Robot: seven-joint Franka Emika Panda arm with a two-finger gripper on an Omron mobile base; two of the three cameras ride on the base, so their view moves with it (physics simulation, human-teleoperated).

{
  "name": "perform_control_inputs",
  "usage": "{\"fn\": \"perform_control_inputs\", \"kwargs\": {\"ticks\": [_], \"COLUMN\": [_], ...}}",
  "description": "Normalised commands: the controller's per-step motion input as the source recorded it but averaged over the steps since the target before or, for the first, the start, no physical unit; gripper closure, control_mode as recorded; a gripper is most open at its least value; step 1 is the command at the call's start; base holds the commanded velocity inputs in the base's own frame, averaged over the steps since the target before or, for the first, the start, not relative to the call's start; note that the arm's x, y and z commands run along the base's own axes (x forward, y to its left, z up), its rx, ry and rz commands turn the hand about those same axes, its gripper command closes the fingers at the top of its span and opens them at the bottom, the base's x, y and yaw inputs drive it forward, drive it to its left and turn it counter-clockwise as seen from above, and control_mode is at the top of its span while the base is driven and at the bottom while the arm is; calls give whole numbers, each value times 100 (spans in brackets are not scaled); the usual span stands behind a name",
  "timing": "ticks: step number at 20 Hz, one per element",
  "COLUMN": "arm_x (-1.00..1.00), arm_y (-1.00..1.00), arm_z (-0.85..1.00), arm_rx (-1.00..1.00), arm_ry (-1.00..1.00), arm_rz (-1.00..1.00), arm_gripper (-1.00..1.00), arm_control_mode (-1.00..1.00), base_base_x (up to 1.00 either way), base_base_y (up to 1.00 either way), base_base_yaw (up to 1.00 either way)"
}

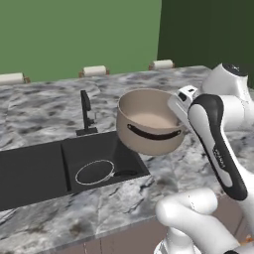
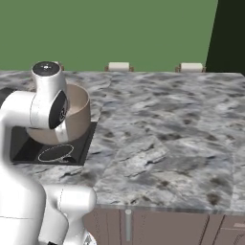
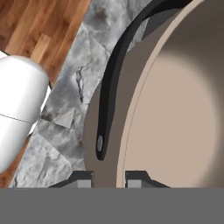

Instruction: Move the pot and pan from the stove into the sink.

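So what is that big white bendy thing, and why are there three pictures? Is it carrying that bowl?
The white thing is a robot arm in a pretend, computer-made kitchen. Two pictures come from cameras riding behind the arm, one on its left and one on its right. The third comes from a camera on its hand, looking past its two little fingers.

The "bowl" is a tan pot. The gripper is shut on the pot's wall, one finger inside and one outside, holding it tilted in the air by the sink. A black pan already lies in the sink, near the faucet. All around is grey marbled counter.
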Motion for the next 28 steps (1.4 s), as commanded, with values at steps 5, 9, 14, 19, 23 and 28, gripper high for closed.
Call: {"fn": "perform_control_inputs", "kwargs": {"ticks": [5,9,14,19,23,28], "arm_x": [11,9,22,51,61,61], "arm_y": [10,16,22,30,31,34], "arm_z": [-26,-45,-41,-38,-32,-32], "arm_rx": [-10,-7,-3,-1,-3,-5], "arm_ry": [7,8,5,3,1,0], "arm_rz": [1,7,8,9,8,8], "arm_gripper": [100,100,100,100,100,100], "arm_control_mode": [-100,-100,-100,-100,-100,-100], "base_base_x": [0,0,0,0,0,0], "base_base_y": [0,0,0,0,0,0], "base_base_yaw": [0,0,0,0,0,0]}}
